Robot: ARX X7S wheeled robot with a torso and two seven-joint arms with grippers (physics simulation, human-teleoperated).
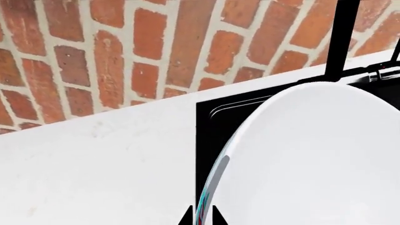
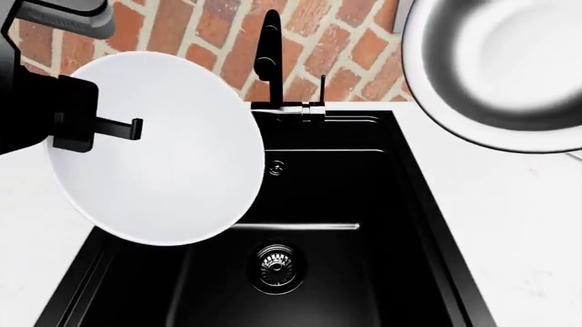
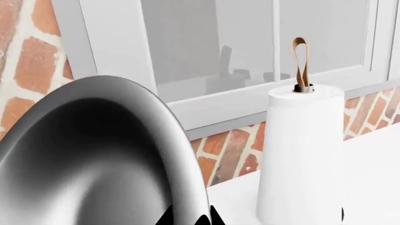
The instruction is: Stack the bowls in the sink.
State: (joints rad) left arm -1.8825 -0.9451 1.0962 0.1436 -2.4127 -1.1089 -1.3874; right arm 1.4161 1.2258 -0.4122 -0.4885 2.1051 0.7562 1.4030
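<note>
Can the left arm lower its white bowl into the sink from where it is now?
Probably yes. The left claw grips the white bowl by its rim, over the sink's left edge. The basin below shows only its drain, and the faucet stands behind.

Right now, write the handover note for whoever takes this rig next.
Left hand: shut on the white bowl by its rim, held tilted above the sink's left side.
Right hand: shut on the silver bowl by its rim, held high over the counter right of the sink.
Done: both bowls picked up.
Left: the sink holds no bowl yet. Set one down near the drain, nest the other in it, release both.
</note>
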